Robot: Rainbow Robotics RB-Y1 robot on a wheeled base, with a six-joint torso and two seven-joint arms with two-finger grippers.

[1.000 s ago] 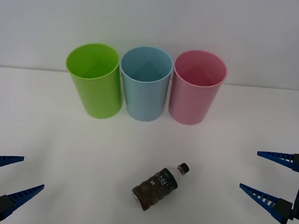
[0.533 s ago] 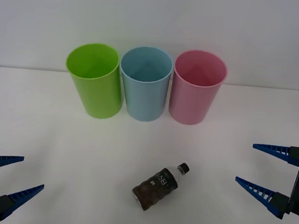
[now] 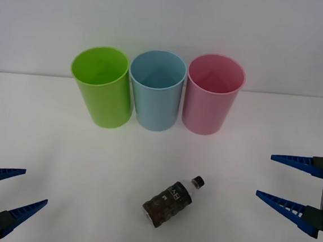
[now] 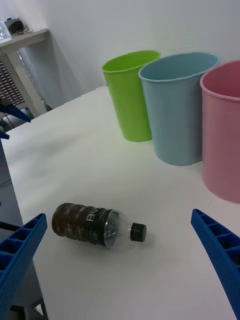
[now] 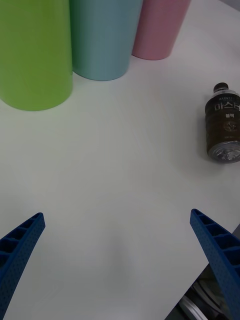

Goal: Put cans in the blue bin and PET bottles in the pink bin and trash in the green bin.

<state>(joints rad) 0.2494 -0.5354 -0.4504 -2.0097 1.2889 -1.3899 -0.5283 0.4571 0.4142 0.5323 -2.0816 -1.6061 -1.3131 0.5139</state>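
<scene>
right claw: fingers spread wide, nothing between them, hovering over the right side of the table, tips pointing in toward the middle
left claw: fingers spread wide too, nothing held, parked at the near-left corner of the table
PET bottle: lying on its side on the table, ahead of the right claw's fingertips toward the table centre and a bit nearer the robot; well apart from the claw, no contact. Between the two claws, closer to the right one
bottle orientation: black cap end toward the right claw and toward the bins, base end away toward the left claw; in the right wrist view the bottle sits ahead of the open fingers, closer to one of them than the other
bottle contents: dark label with white marks, clear plastic near the neck
bottle from left claw: off to the right-hand side ahead of the left claw's fingers, well apart
pink bin: upright, farther out than the right claw and inboard of it, nearest of the three bins to that claw
blue bin: upright, middle of the row, just beside the pink bin on its far side from the right claw
green bin: upright, end of the row, farthest from the right claw, nearest to the left claw
bin row: stands along the far edge of the table, bins just beside one another; cannot tell if they touch
</scene>
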